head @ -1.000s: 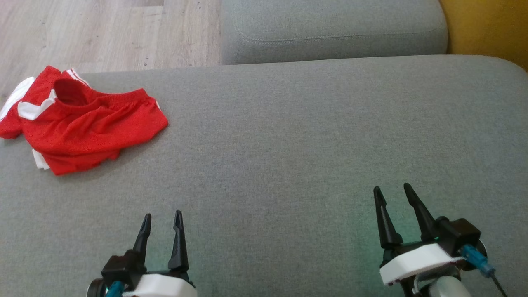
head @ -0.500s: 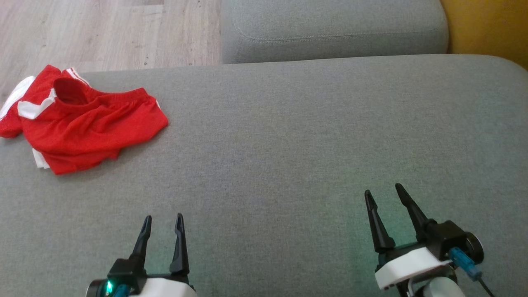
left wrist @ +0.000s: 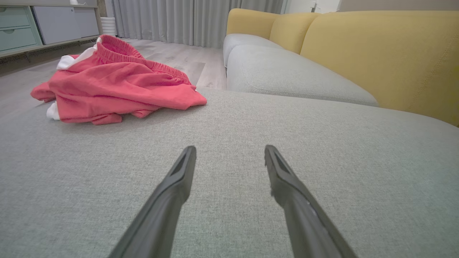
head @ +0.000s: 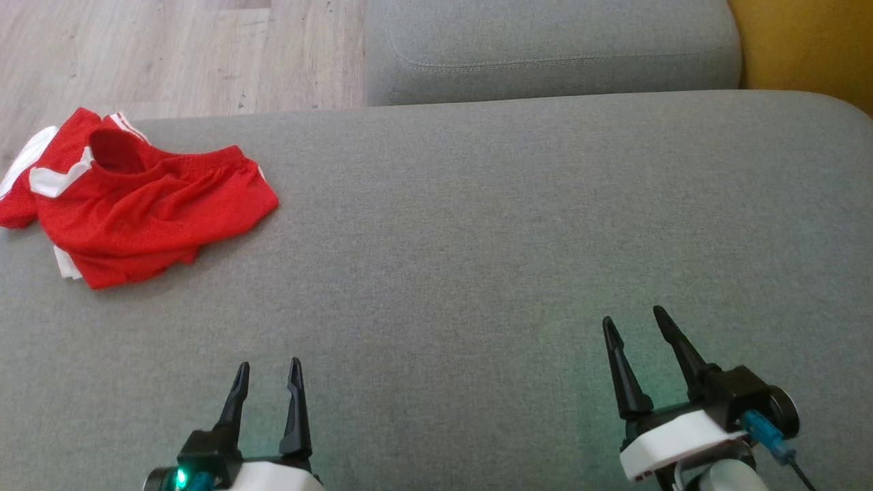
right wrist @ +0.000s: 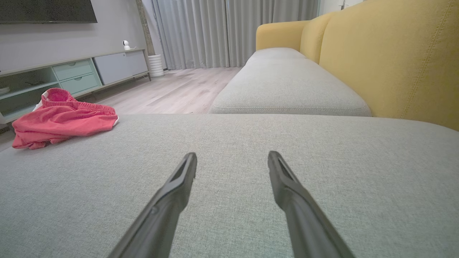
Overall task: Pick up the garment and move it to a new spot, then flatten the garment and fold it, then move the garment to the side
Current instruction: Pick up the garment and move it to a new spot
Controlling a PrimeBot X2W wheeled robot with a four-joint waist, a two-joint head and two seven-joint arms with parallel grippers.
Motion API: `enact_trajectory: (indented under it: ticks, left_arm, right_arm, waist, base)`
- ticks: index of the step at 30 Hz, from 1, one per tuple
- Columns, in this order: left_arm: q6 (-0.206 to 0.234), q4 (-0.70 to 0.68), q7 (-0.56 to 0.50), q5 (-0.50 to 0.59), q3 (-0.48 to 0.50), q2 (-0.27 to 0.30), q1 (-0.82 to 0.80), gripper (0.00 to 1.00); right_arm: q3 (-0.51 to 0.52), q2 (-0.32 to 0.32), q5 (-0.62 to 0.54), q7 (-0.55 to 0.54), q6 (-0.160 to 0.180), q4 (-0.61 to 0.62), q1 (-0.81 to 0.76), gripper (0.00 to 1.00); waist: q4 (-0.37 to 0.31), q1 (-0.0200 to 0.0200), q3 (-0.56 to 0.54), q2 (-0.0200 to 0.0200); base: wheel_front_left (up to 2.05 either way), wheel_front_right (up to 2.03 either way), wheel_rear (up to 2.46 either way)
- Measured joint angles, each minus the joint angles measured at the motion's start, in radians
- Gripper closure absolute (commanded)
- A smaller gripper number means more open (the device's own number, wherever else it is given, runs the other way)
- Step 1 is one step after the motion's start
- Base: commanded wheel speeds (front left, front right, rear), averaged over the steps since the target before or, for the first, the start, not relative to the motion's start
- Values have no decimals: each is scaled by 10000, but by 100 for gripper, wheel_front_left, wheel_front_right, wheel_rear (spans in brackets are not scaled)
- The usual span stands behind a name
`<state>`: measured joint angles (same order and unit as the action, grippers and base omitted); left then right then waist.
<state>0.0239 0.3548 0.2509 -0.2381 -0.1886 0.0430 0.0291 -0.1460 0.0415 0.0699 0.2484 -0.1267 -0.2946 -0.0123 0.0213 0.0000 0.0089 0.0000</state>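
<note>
Seemingly just above the cushion (head: 443,225), left end effector (head: 269,363), right end effector (head: 633,314) agape, empty.

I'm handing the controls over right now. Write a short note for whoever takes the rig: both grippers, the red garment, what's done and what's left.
Left gripper: open, empty, over the grey seat cushion.
Right gripper: open, empty, over the same cushion.
Red garment: bunched, waistband gaping, at the cushion's far-left corner, well apart from both grippers. The left one is nearer.
Done: nothing evident. The garment looks neither flat nor neatly folded.
Left: pick it up, move it, flatten, fold, set aside.
</note>
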Motion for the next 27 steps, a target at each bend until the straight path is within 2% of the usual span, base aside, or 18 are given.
enact_trajectory:
  ticks: [7,12,27]
  left_arm:
    - [25,59,0,2,-19,0,-2,0]
    - [27,148,0,2,-52,0,-5,0]
    - [117,180,-2,0,-36,230,2,0]
  right_arm:
    - [33,0,0,0,0,-2,-1,0]
    - [150,4,2,0,0,6,-6,0]
    - [-67,8,186,-2,0,63,-195,0]
  waist:
    - [71,0,-8,0]
    - [426,0,-35,0]
    - [2859,0,-213,0]
  base:
    - [0,0,0]
    - [0,0,0]
    - [0,0,0]
